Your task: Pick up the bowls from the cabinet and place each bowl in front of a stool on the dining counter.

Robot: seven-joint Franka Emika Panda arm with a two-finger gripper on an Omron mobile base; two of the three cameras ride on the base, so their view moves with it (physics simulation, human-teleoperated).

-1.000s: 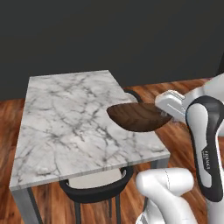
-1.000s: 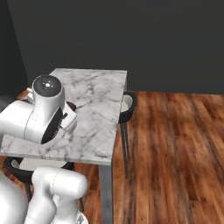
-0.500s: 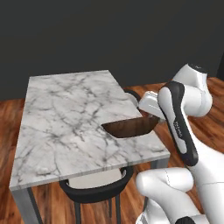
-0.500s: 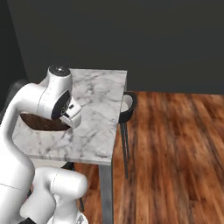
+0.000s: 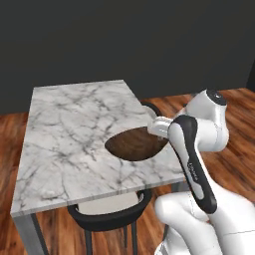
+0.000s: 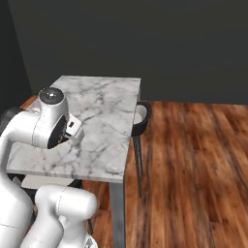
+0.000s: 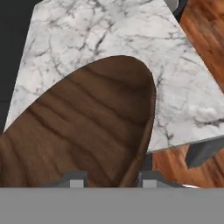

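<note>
Where the white arm point(image 5: 196, 149) reaches in from 4 o'clock in the left base view: dark brown wooden bowl point(image 5: 135, 144), grain visible, tilted with its hollow facing up and toward the camera, held over the white, grey-veined marble table point(image 5: 64, 134) near the table's 4 o'clock corner. Whether the bowl's underside touches the marble: cannot tell. At the bowl's 3 o'clock rim: gripper point(image 5: 160, 127), jaws pinching the bowl's edge.

Hand view: same bowl point(image 7: 83, 131) across the lower left, its rim running from 12 o'clock down to 6 o'clock between the two dark fingertips point(image 7: 74, 178); one tip inside the hollow, the other outside the wall. Beyond the rim: marble tabletop point(image 7: 183, 83), a grey table leg point(image 7: 203, 151) at 4 o'clock, red-brown plank floor point(image 7: 205, 26) at 2 o'clock.

Right base view: arm point(image 6: 46, 123) at 9 o'clock, in front of the near part of the table point(image 6: 104, 104); bowl hidden behind the arm. At the table's 3 o'clock edge: black-framed stool point(image 6: 139, 117) with a pale seat, tucked partly under the top. Left base view: second black stool point(image 5: 107, 211) with a pale seat at 6 o'clock, under the table's near edge. Behind everything: dark grey wall point(image 6: 145, 38).
</note>
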